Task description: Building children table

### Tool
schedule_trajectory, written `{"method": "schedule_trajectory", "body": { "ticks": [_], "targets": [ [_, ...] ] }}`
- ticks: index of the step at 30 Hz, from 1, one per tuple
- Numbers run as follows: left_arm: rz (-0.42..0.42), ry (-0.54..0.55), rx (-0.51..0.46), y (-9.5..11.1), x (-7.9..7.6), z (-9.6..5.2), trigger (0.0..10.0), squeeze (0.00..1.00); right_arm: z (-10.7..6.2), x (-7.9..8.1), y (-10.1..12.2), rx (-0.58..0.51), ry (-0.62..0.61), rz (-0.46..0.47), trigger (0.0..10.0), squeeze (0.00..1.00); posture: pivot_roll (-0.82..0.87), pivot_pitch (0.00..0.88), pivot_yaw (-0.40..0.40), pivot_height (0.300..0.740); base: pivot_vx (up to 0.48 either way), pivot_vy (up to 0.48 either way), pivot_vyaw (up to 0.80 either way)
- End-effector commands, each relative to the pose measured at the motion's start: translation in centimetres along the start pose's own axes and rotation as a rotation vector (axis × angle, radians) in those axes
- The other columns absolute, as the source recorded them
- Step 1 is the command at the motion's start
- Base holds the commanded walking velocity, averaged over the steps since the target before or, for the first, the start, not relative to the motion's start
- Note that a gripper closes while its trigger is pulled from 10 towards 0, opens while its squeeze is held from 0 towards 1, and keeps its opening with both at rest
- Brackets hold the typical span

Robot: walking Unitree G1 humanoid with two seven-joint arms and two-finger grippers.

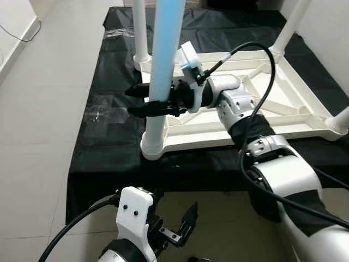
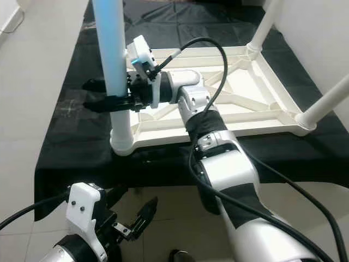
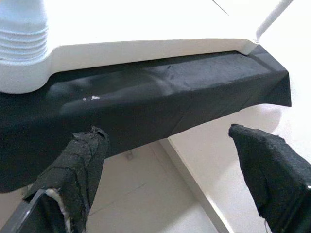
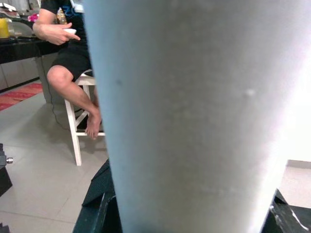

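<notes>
A white children's table top (image 1: 283, 117) lies upside down on a black cloth (image 1: 103, 158). A white leg (image 1: 163, 54) stands upright in the near-left corner socket (image 1: 152, 147). My right gripper (image 1: 133, 101) is shut on this leg a little above the socket, one black finger on each side; in the right wrist view the leg (image 4: 194, 116) is very close. Low in front of the cloth's edge, my left gripper (image 1: 174, 218) is open and holds nothing. Its fingers (image 3: 82, 165) point at the cloth's front edge below the socket (image 3: 24, 48).
Other white legs stand at the far-left (image 1: 140, 27), far-right (image 1: 294, 22) and near-right (image 1: 341, 117) corners. A clear plastic bag (image 1: 101, 112) lies on the cloth to the left. Pale tiled floor (image 1: 38, 136) surrounds it. A person (image 4: 68, 63) sits on a white stool beyond.
</notes>
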State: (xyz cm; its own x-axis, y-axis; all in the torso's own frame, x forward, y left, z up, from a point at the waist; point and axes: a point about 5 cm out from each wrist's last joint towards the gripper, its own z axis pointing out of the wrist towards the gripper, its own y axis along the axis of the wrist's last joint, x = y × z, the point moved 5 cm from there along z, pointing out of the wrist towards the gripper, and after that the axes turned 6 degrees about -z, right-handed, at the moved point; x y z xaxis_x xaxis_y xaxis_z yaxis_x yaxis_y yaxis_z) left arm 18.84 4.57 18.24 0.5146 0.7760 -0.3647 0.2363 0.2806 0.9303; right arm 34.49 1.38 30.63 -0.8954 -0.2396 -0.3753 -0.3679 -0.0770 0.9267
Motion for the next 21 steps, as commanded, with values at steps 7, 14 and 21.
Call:
{"method": "schedule_trajectory", "body": {
  "ticks": [7,14,21],
  "targets": [
    [-0.002,0.015,0.016,-0.3,0.1,-0.2,10.0,0.00,2.3,2.9,-5.6,0.088,0.114,0.258,10.0,0.00,0.14,0.302,-0.100,0.740,0.000,0.000,0.00],
    [-0.004,0.022,0.008,-0.2,0.0,-0.2,10.0,0.00,4.9,2.9,-7.6,0.300,0.102,0.266,10.0,0.00,0.13,0.305,-0.110,0.740,0.000,0.000,0.00],
    [-0.004,0.022,0.005,-0.1,0.0,-0.1,10.0,0.00,4.5,3.0,-9.0,0.421,0.088,0.261,10.0,0.00,0.13,0.304,-0.111,0.740,0.000,0.000,0.00]
  ]
}}
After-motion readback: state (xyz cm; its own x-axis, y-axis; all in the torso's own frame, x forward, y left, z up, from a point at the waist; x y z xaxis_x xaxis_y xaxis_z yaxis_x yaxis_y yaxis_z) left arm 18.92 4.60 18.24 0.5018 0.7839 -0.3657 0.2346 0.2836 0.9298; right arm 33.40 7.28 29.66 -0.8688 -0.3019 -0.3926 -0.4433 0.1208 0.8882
